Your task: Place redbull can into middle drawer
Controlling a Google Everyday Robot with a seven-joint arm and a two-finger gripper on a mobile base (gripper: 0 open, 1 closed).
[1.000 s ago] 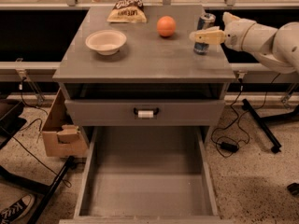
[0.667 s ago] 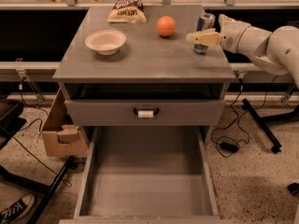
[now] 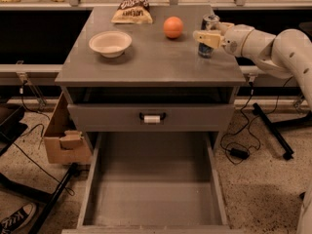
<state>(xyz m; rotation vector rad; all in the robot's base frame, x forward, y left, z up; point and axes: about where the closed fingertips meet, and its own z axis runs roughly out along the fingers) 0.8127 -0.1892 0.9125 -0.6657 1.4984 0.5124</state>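
Observation:
The redbull can stands upright at the right edge of the cabinet top, blue and silver with a silver top. My gripper reaches in from the right and sits around the can's upper half, hiding part of it. The middle drawer is pulled out wide at the bottom of the cabinet, with its grey floor bare. It lies well below and in front of the can.
An orange ball lies just left of the can. A white bowl and a chip bag sit further left on the top. A closed drawer front with a black handle is above the open drawer. A cardboard box stands left of the cabinet.
My gripper has moved left along the can, so it now reaches past the can's left side. The can has shifted slightly left.

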